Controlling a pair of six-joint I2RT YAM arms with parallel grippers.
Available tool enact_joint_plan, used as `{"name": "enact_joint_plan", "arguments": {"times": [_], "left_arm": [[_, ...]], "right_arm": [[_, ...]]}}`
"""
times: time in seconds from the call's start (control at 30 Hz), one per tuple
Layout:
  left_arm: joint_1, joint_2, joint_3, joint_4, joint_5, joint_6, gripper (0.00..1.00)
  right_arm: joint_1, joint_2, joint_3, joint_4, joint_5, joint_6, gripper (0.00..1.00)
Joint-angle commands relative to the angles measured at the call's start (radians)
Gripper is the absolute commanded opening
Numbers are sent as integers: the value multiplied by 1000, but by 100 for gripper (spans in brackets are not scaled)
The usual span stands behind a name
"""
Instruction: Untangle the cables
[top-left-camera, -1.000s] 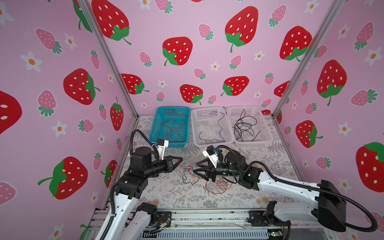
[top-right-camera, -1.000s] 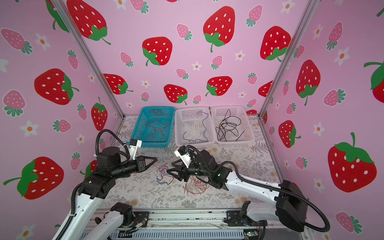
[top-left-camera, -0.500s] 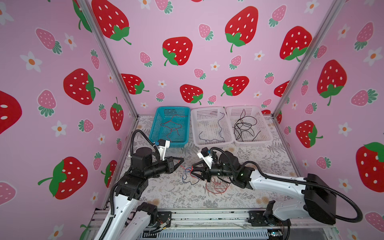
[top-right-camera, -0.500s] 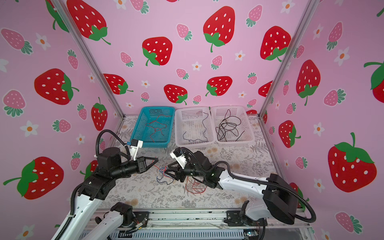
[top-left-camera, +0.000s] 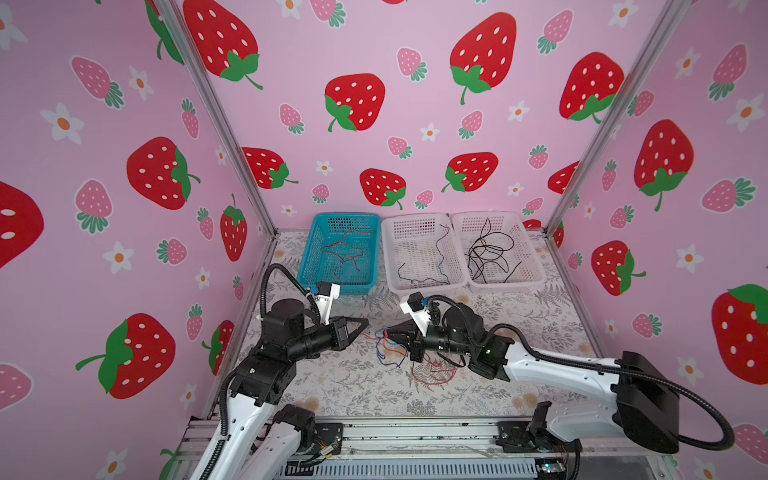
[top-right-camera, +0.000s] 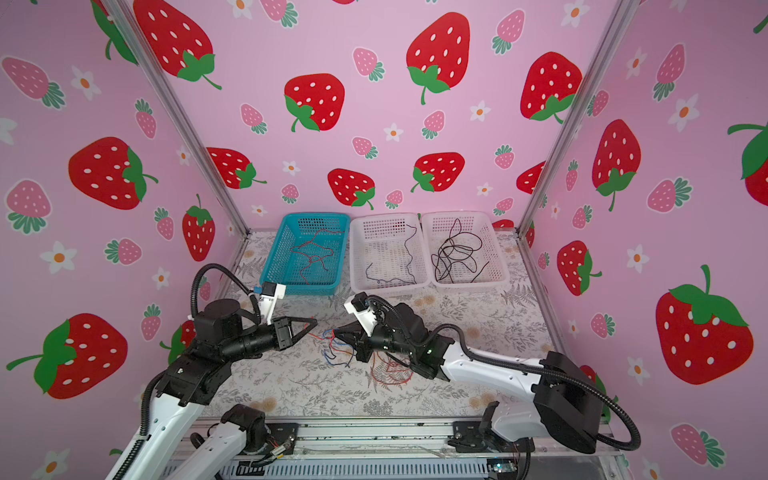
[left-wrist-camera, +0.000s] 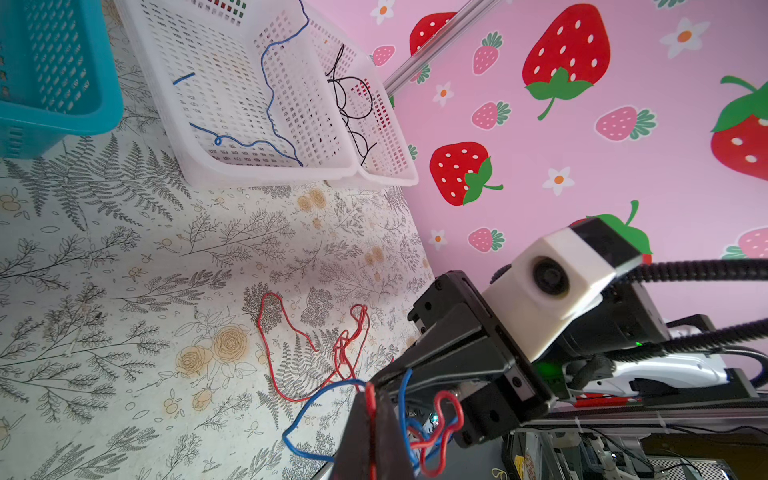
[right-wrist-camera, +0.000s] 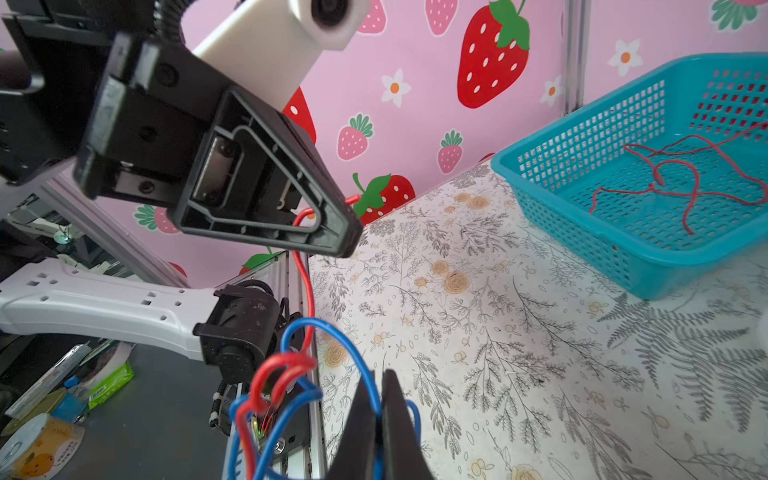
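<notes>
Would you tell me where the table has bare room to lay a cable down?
Bare: the patch between the white baskets, the right arm and the right wall; also the strip along the front rail. Crowded: the cable tangle between left hand and right hand, plus the red pile.

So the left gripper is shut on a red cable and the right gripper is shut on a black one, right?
Not quite. The right gripper is shut on a blue cable, not a black one: the right wrist view shows the blue wire pinched between its closed fingers. The left gripper is indeed shut on a red cable.
</notes>
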Motion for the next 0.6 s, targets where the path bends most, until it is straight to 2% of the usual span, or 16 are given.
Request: {"name": "enact_joint_plan", "arguments": {"times": [0.0, 0.33, 0.57], "left_arm": [[-7, -21, -14, -22, 36, 9, 0], [-7, -53, -49, -108, 36, 57, 0], [-6, -67, -33, -143, 24, 79, 0]], "right_arm": [[-67, -69, -28, -7, 139, 33, 0], [-318, -237, -142, -62, 329, 280, 0], [-412, -329, -142, -299, 525, 332, 0]]}}
